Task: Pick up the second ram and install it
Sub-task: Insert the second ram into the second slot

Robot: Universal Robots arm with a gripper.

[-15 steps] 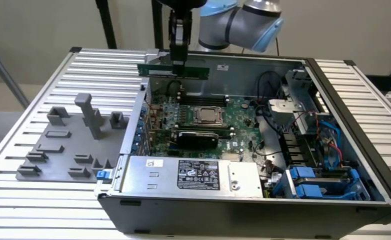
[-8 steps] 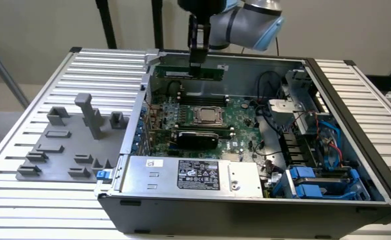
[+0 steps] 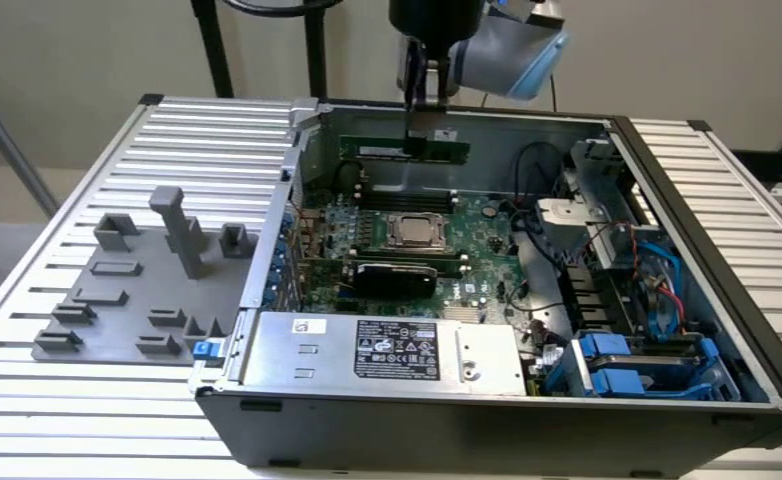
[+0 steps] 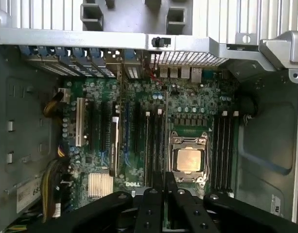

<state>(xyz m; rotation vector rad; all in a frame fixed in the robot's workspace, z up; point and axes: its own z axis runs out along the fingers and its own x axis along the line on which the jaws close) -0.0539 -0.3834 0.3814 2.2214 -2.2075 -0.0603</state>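
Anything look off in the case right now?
Nothing stands out. The slim grey-green memory stick sits level in the black end effector above the green motherboard; nothing looks loose, tilted or damaged inside the open grey metal computer case.

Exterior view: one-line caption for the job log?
Robot hand holds the second ram above the motherboard inside the open computer case.

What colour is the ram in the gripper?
Green: the ram, held by the gripper, shows best in the exterior view.

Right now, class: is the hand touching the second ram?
Touching. The exterior view shows the hand clamped on the middle of the second ram, which hangs level beneath it.
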